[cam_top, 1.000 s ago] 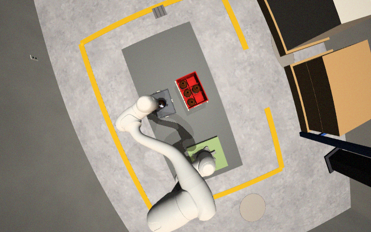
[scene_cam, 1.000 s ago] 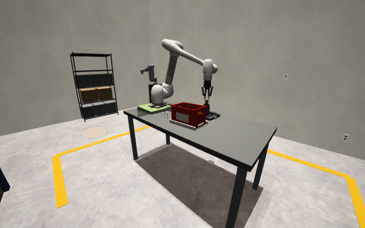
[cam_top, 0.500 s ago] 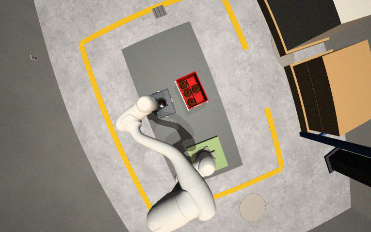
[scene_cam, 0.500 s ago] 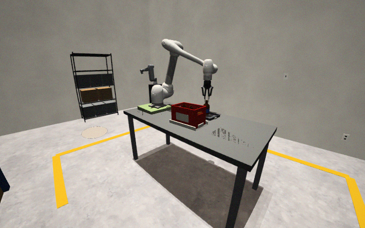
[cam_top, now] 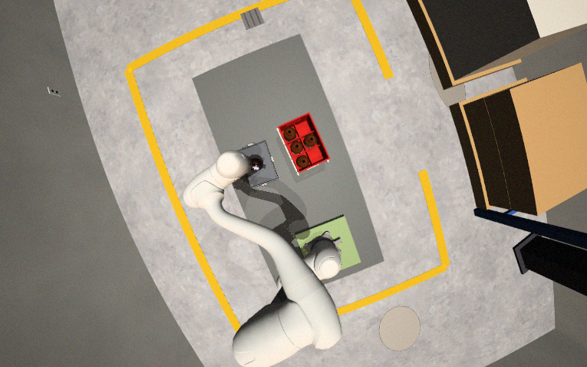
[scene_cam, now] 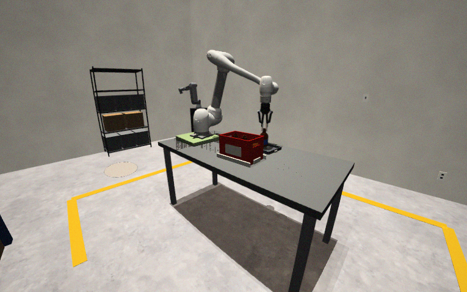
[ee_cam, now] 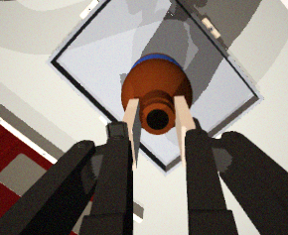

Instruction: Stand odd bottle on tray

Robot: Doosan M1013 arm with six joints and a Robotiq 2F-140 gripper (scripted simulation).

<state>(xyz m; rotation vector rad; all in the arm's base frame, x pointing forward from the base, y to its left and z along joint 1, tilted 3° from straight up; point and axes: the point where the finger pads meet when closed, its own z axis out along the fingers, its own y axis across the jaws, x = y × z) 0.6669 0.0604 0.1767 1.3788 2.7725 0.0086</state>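
A brown bottle (cam_top: 258, 163) (scene_cam: 265, 135) (ee_cam: 157, 83) with a blue band is upright over the dark-rimmed grey tray (cam_top: 268, 172) (scene_cam: 276, 148) (ee_cam: 88, 63). Whether its base touches the tray I cannot tell. My gripper (scene_cam: 265, 126) (ee_cam: 157, 112) points down and is shut on this bottle's neck, one pale fingertip on each side. The red crate (cam_top: 318, 155) (scene_cam: 248, 151) (ee_cam: 9, 148) stands beside the tray. Several brown bottles stand in it: three along the tray side (cam_top: 289, 133) (cam_top: 296, 147) (cam_top: 302, 161) and one in the middle of the far side (cam_top: 310, 140).
The far side's two end cells of the crate are empty. Pale stops border the crate's base, and small pale blocks sit at the tray's edges. The arm's base stands on a green plate (cam_top: 350, 248) (scene_cam: 191, 138) at one end of the grey table (cam_top: 250, 100) (scene_cam: 311, 174).
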